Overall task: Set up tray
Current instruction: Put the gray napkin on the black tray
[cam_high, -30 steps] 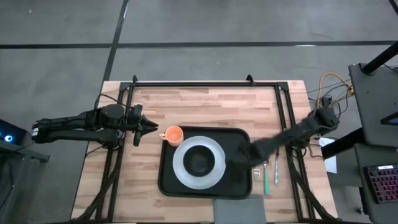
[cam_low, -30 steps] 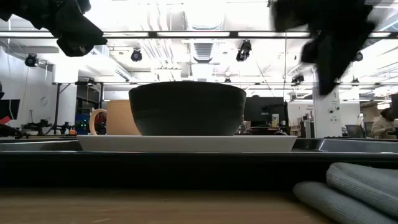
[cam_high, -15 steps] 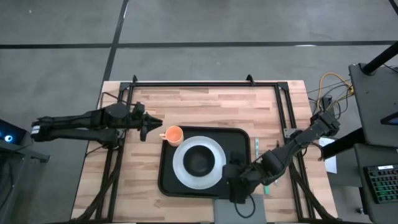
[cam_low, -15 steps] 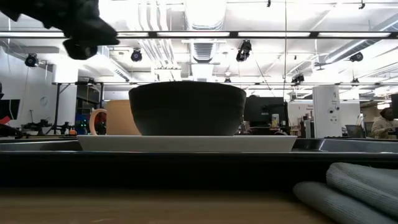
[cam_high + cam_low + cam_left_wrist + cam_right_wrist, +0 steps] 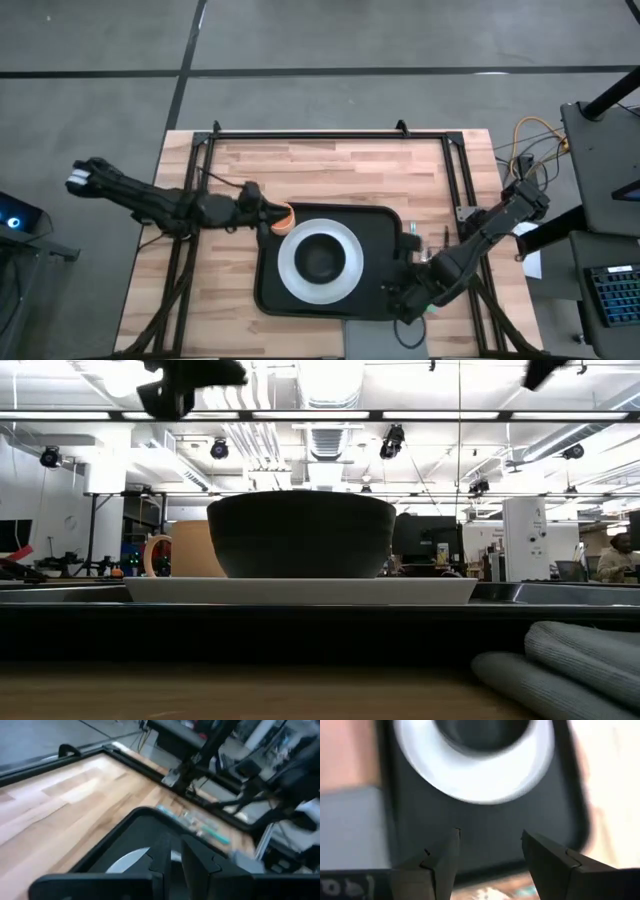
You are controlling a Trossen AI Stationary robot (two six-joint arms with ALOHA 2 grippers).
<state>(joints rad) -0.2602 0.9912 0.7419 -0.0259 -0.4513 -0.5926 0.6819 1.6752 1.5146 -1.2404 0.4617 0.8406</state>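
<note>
Cutlery lying beside the tray (image 5: pixel 268 292).
Right gripper (image 5: pixel 489 851), fingers apart, is being hovered at the tray's corner near the utensils (image 5: pixel 410 237); left gripper (image 5: pixel 262 208), fingers together, is being poised by the orange cup (image 5: pixel 284 216).

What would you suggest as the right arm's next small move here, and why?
Probably lower the open right gripper onto the cutlery lying on the wood just outside the tray. The white plate and dark bowl already sit on the tray, while the left gripper is at the orange cup.

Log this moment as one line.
left gripper: at orange cup | right gripper: open, over tray near corner | plate, bowl on tray
</note>
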